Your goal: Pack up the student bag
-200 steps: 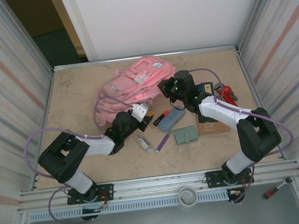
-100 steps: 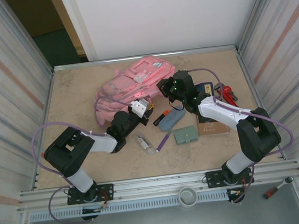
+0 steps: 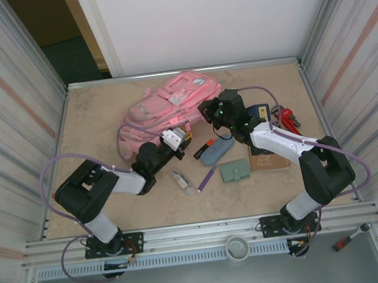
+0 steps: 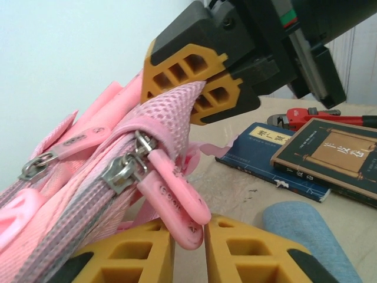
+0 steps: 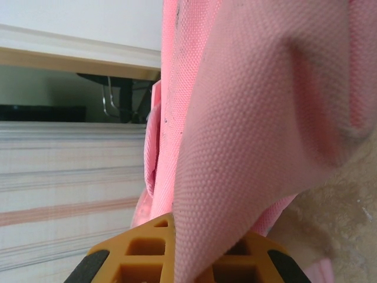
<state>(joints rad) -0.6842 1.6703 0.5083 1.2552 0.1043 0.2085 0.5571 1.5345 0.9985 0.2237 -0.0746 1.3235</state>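
The pink student bag (image 3: 165, 103) lies at the back middle of the table. My right gripper (image 3: 207, 110) is at its right edge, shut on a fold of the bag's pink fabric (image 5: 253, 118), which fills the gap between its yellow fingers (image 5: 141, 253). In the left wrist view that same gripper (image 4: 200, 82) pinches the pink mesh corner up. My left gripper (image 3: 183, 136) sits at the bag's near right corner. Its yellow fingers (image 4: 135, 259) are still part open, with a pink rubber zipper pull (image 4: 177, 206) at the gap between their tips; a second pull lies just above it.
Right of the bag lie a blue book (image 4: 265, 147), a brown book (image 4: 336, 156) and a red pipe wrench (image 4: 312, 118). Nearer me are a grey-blue pouch (image 3: 216, 151), an orange marker (image 3: 204, 146), a green wallet (image 3: 235, 170), a purple pen (image 3: 206, 178) and a small clear item (image 3: 181, 180).
My left gripper has moved up and back to the bag's corner and its jaws have narrowed towards the zipper pull. The right arm has stayed still, gripping the fabric.
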